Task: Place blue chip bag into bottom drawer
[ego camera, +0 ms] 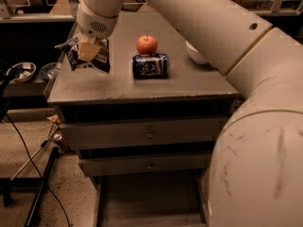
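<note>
Claw (88, 50) is at the upper left, over the left part of the grey surface (189, 85), and it hangs down from the thick white arm (222, 37) that crosses the top of the view. It is pinching the bag (101, 59), with a pale finger pad pressed on the front of the foil. The bag is tilted and crumpled in this grip, near the left edge of the surface. I cannot tell if its lower edge touches the surface or not.

To the right of the bag, apart from it, a blue can (150, 65) lies on its side. A red apple (147, 44) stands just behind the can. Further right a white bowl (195, 54) is partly hidden by the arm.

Under the surface there are two shut drawers, the upper one (113, 135) and the middle one (118, 166), each with a small round knob. The bottom drawer (142, 200) is pulled out toward the camera, well below the bag.

At the left, on a lower shelf (19, 88), stand two small bowls (21, 71). A black cable (28, 160) runs down to the floor.
</note>
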